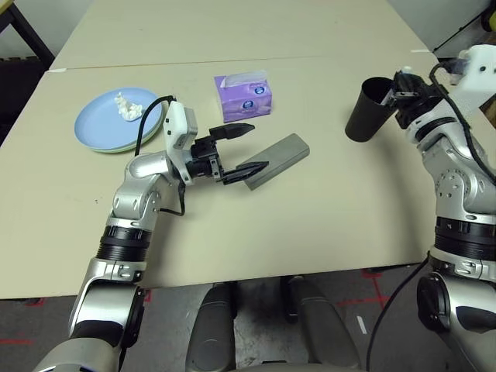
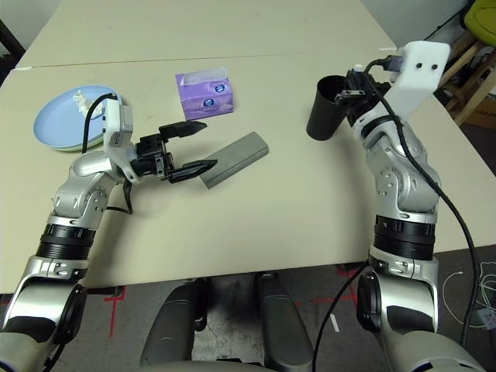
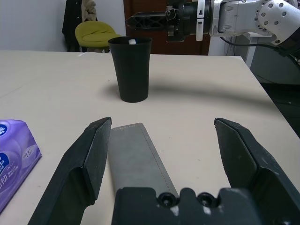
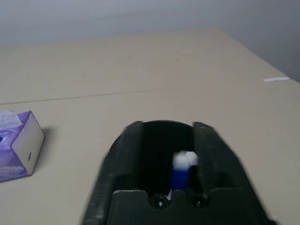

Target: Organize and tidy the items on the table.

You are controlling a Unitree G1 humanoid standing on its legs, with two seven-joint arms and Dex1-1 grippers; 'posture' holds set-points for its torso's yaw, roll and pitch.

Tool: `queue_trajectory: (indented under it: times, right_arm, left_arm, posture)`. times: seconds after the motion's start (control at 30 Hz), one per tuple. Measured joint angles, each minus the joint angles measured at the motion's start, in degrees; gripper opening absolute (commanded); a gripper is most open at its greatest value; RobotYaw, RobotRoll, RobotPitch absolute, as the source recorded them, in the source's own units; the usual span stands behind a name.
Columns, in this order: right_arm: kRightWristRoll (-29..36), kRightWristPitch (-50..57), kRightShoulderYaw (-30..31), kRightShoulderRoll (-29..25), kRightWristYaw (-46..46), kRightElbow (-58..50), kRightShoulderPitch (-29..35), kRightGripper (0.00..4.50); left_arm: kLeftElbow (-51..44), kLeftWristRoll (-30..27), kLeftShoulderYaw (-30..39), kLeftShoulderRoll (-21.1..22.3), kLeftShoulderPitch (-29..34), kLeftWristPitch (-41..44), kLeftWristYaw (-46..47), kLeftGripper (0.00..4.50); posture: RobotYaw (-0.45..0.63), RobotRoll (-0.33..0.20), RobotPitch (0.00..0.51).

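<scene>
From the head views, the left gripper [image 1: 239, 149] hovers level over the table [image 1: 325, 209] with its two black fingers spread wide, holding nothing. The grey glasses case [image 1: 277, 160] lies just past its fingertips, the near end of the case about under the lower finger; its long axis runs roughly along the line the gripper points, slanting a little away from the robot. The left arm is by far the nearer one to it, so a short advance and a closing would likely take the case. Beyond the upper finger sits the purple tissue box [image 1: 245, 96]; behind the gripper's wrist are the stacked plates [image 1: 108, 124] with the crumpled tissue [image 1: 127, 107] on top. The right gripper [image 2: 353, 91] sits at the rim of the black cup [image 2: 325, 108]; I cannot tell from here how its fingers stand.

In the left wrist view the case [image 3: 138, 159] lies straight ahead between the parted fingers, nearer one finger than the other, pointing lengthwise away. The cup [image 3: 131, 68] stands upright further ahead, a white tip [image 3: 132, 42] showing at its rim, and the right gripper [image 3: 145, 21] hangs just above it.

In the right wrist view the blue-white pen [image 4: 183, 171] stands inside the cup's dark mouth [image 4: 159, 140], between that gripper's fingers, which look parted and apart from it. The tissue box [image 4: 16, 143] carries print too small to read.
</scene>
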Motion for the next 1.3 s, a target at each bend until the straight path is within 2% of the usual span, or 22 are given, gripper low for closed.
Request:
queue_trajectory:
  times: [0.1,0.13,0.33,0.53,0.67,0.87,1.1,1.3]
  right_arm:
    - [0.03,0.03,-0.19,-0.32,-0.01,0.0,0.01,4.43]
    - [0.05,0.03,-0.26,-0.33,-0.01,0.0,0.02,4.47]
    - [1.29,-2.12,-0.89,0.04,1.08,-0.14,0.64,4.47]
    - [3.27,-11.13,-0.81,0.33,7.28,-0.17,0.82,4.47]
    - [2.85,-18.57,-0.01,0.34,11.36,-0.13,3.87,4.47]
    - [1.68,-26.43,1.12,2.18,12.76,0.0,8.96,4.47]
    - [1.94,-27.2,3.23,2.62,14.57,0.15,10.41,4.47]
    - [5.65,-27.0,3.13,2.05,19.37,0.15,13.95,4.47]
  left_arm:
    - [0.0,0.0,0.0,0.0,0.0,0.0,0.0,4.5]
    - [0.0,0.0,0.0,0.01,0.0,0.0,0.0,4.5]
    - [-0.01,-0.01,0.01,0.22,0.01,0.0,0.0,4.5]
    - [0.05,0.19,0.09,0.21,-0.01,-0.19,0.78,4.5]
    - [1.59,1.78,1.08,0.21,-0.13,-2.38,3.91,4.5]
    - [3.71,5.41,5.23,-0.96,-0.27,-6.18,15.9,4.5]
    - [4.39,10.74,8.0,-3.05,0.09,-8.42,30.68,4.5]
    - [1.69,14.27,11.91,-6.4,3.28,-8.16,45.99,4.5]
  posture:
    - [0.06,0.0,0.208]
    - [0.06,0.0,0.207]
    - [0.05,0.0,0.201]
    - [0.06,0.0,0.197]
    - [0.08,0.0,0.195]
    - [0.09,0.0,0.196]
    - [0.09,0.0,0.196]
    - [0.11,0.0,0.196]
